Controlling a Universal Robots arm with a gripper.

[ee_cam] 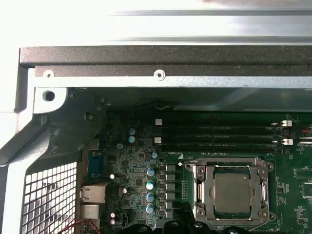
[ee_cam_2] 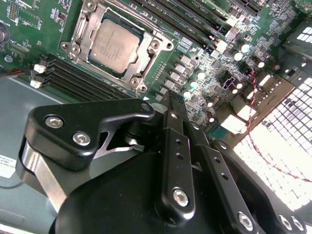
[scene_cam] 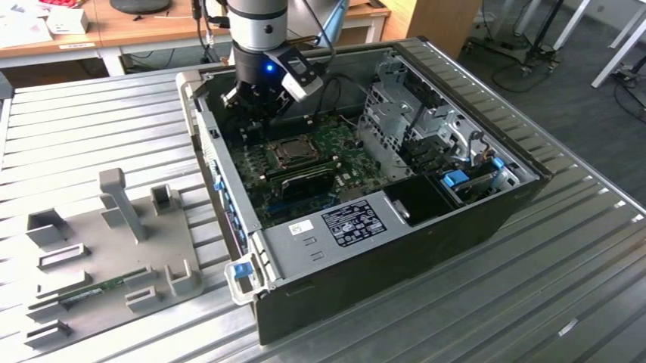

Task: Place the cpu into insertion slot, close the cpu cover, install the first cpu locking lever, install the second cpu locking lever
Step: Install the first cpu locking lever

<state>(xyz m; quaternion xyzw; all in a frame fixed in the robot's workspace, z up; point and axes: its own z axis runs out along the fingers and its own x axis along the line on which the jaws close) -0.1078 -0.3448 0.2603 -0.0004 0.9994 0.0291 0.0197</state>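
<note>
On the exterior view's left you have a grey fixture [scene_cam: 111,242] lying on the slatted bench [scene_cam: 565,249], well apart from the open computer case [scene_cam: 485,219]. Moving right, your tool [scene_cam: 254,106] hangs inside the case near its far wall, above the green board. In the second wrist view its black fingers [ee_cam_2: 173,141] look pressed together at the tips, with nothing pinched between them.

Just to the exterior view's right of the tool, and nearer the camera, sits the cpu [scene_cam: 293,150]. It rests flat in the insertion slot [scene_cam: 272,153], silver top facing up. Tool and cpu are apart, with bare board between them. In both wrist views the cpu cover [ee_cam_2: 152,48] [ee_cam: 201,187] lies down around the chip, and the metal top shows through its window. Whether the locking levers are latched, you cannot tell. Long black memory slots [ee_cam: 219,131] run beside the socket. Further right stand the silvery drive cages [scene_cam: 404,113].
</note>
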